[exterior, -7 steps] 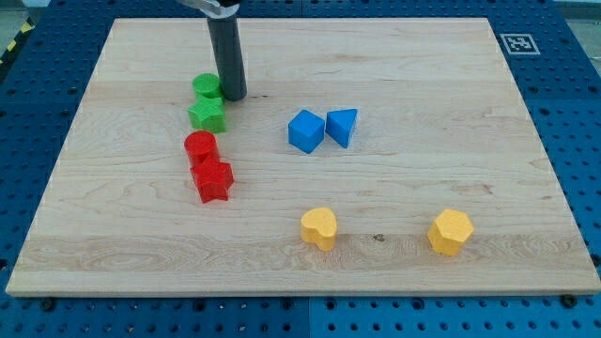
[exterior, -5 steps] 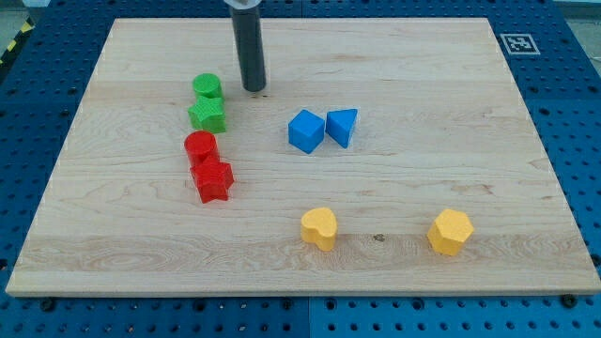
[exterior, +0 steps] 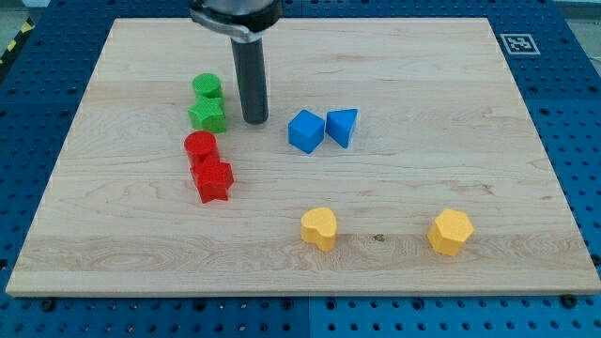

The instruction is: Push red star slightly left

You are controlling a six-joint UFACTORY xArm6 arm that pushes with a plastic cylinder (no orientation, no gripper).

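Observation:
The red star [exterior: 213,181] lies on the wooden board's left half, touching a red round block [exterior: 200,147] just above it. My tip [exterior: 254,120] rests on the board up and to the right of the red star, between the green star [exterior: 208,115] and the blue blocks. It touches no block.
A green round block [exterior: 208,87] sits above the green star. A blue cube [exterior: 305,130] and a blue wedge [exterior: 343,126] sit at mid-board. A yellow heart [exterior: 319,227] and a yellow hexagon [exterior: 451,231] lie near the view's bottom. The board's left edge [exterior: 56,160] is well to the left of the red blocks.
My tip has moved right away from the green blocks, then down toward the view's bottom. No block has moved.

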